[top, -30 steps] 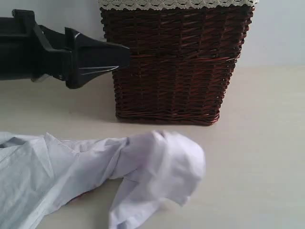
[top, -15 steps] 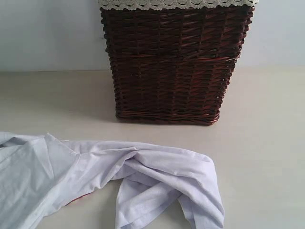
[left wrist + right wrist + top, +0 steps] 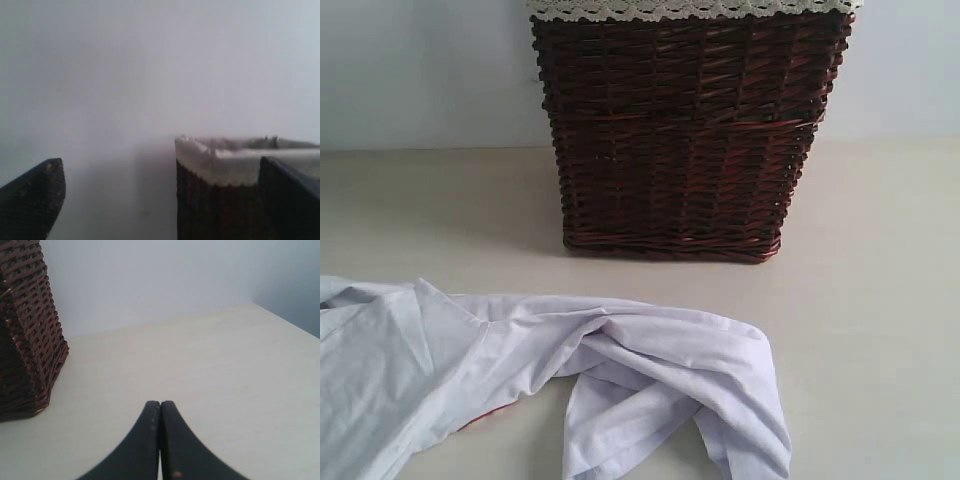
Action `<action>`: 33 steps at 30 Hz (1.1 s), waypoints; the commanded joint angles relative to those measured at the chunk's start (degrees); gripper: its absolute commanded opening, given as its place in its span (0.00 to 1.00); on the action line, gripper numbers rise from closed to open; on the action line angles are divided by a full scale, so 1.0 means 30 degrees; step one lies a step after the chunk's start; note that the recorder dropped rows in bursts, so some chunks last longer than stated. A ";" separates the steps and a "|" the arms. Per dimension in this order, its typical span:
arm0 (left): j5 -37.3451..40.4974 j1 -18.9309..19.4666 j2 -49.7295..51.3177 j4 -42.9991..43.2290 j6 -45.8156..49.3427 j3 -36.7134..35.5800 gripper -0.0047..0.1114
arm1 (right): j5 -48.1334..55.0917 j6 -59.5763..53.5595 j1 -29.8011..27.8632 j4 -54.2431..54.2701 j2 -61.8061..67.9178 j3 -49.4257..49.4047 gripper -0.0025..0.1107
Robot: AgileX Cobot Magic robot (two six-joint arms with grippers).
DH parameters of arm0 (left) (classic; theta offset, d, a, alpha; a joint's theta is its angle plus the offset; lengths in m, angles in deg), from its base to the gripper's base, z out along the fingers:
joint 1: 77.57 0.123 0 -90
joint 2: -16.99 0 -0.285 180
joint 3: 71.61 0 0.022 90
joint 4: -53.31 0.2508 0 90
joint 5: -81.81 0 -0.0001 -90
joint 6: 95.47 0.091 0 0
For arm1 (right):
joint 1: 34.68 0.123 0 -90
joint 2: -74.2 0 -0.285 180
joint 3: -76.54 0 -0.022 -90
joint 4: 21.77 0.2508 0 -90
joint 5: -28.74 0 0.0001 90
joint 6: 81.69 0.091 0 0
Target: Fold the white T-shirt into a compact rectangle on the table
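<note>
The white T-shirt point(image 3: 550, 380) lies crumpled on the cream table point(image 3: 880, 300) along the near left of the exterior view, one bunched fold reaching toward the middle. A sliver of red shows under its edge. Neither gripper appears in the exterior view. My left gripper point(image 3: 162, 192) is open, its dark fingers point(image 3: 35, 200) set wide apart, raised and facing the basket and wall with nothing between them. My right gripper point(image 3: 160, 407) is shut and empty, hovering over bare table, away from the shirt.
A dark brown wicker basket point(image 3: 685, 140) with a lace-trimmed liner point(image 3: 690, 8) stands at the back centre; its side shows in the right wrist view point(image 3: 25, 330) and its top corner point(image 3: 220, 200) in the left wrist view. A pale wall rises behind the table.
The left gripper has left the exterior view from the upper left. The lifted, blurred fold of the shirt has dropped and spread out flat on the table, then stayed still.
</note>
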 commanded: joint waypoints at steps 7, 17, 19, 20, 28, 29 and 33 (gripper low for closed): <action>0.1239 -0.0035 -0.1019 -0.0142 0.0059 -0.6723 0.94 | -0.0166 -0.0082 -0.0081 -0.0159 -0.0076 -0.0049 0.02; 0.1162 -0.0035 -0.2165 -0.0142 0.0083 -0.9553 0.94 | -0.0166 -0.0082 -0.0081 -0.0159 -0.0076 -0.0049 0.02; 0.0997 -0.0035 -0.2811 -0.0142 0.0083 -0.9553 0.94 | -0.0119 -0.0082 -0.0081 -0.0159 -0.0076 -0.0049 0.02; 0.0997 -0.0035 -0.3200 -0.0142 0.0083 -0.9553 0.94 | -0.0119 -0.0082 -0.0081 -0.0159 -0.0076 -0.0049 0.02; 0.1725 0.3425 -0.5031 -0.0142 0.0083 -0.9553 0.94 | -0.0119 -0.0082 -0.0081 -0.0159 -0.0076 -0.0049 0.02; 0.1725 0.4208 -0.5031 -0.0142 0.0083 -0.9553 0.94 | -0.0119 -0.0082 -0.0081 -0.0159 -0.0076 -0.0049 0.02; 0.1680 0.6761 -0.5031 -0.0142 0.0083 -0.9553 0.94 | -0.0036 -0.0082 -0.0081 -0.0159 -0.0076 -0.0049 0.02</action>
